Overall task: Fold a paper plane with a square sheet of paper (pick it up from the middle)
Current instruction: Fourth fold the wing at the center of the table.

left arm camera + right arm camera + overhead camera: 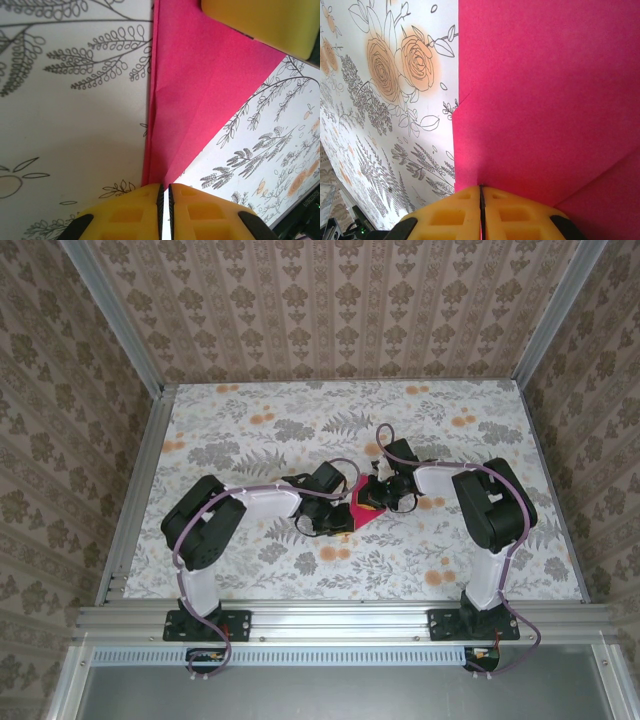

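Observation:
The square sheet of paper (362, 515) is magenta-pink and lies folded into layers at the middle of the table, between my two grippers. No paper plane shape is in view. In the left wrist view the sheet (200, 90) narrows to a tip that runs into my left gripper (165, 186), whose yellow jaws are slightly open. A yellow finger (265, 25) of the right gripper shows at the top. My right gripper (481, 188) is shut on the edge of the sheet (545, 90). From above, the left gripper (345, 512) and right gripper (380, 495) almost meet.
The floral tablecloth (300, 420) covers the table, with orange flowers (400, 60) close to the sheet. Aluminium rails (140, 490) frame the sides and patterned walls (330, 300) rise behind them. Both arm bases (205, 625) sit at the near edge.

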Tool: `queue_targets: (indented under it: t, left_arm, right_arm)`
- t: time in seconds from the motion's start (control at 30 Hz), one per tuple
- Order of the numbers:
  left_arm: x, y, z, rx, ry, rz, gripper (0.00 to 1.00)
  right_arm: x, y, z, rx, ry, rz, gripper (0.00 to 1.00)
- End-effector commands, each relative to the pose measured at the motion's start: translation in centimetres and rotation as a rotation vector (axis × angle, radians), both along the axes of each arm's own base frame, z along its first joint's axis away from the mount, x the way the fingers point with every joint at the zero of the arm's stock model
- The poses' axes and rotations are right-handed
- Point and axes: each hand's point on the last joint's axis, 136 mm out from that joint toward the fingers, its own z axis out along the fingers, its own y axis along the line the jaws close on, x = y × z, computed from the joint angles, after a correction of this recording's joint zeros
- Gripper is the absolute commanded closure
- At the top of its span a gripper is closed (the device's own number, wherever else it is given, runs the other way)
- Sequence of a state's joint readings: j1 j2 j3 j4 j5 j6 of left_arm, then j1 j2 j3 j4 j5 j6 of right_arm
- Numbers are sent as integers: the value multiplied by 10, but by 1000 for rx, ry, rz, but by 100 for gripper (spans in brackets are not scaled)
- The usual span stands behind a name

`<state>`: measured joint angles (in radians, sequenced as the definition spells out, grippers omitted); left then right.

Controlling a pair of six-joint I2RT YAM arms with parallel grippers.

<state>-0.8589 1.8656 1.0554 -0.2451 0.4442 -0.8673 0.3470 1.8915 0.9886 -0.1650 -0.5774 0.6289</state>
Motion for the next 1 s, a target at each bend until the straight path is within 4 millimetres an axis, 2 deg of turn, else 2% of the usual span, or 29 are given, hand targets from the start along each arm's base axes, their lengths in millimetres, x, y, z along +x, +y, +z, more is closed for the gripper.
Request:
queue_targets:
  t: [0.0, 0.13, 0.23, 0.33, 0.47, 0.53, 0.63, 0.97]
  left_arm:
    - [-13, 24, -18, 116, 49, 12, 85]
    - [-18, 32, -21, 136, 66, 17, 85]
    - [-23, 30, -17, 97, 83, 6, 85]
    - [-13, 18, 7, -3, 37, 1, 86]
    - [17, -1, 48, -144, -87, 26, 86]
    - [28, -7, 57, -174, -129, 37, 86]
    - [37, -12, 52, -171, -141, 50, 87]
    - [43, -29, 25, -167, -86, 30, 90]
  right_arm:
    - [-27, -35, -57, -211, 141, -50, 89]
    - [-28, -36, -59, -218, 146, -50, 89]
    - [-29, -37, -59, -224, 145, -47, 89]
    - [-28, -37, -58, -223, 143, -48, 89]
    - [-28, -36, -58, -220, 146, -50, 89]
    - [-27, -36, -59, -216, 148, -49, 89]
    - [-27, -35, -59, -216, 150, -51, 89]
    - [-28, -35, -62, -215, 161, -55, 89]
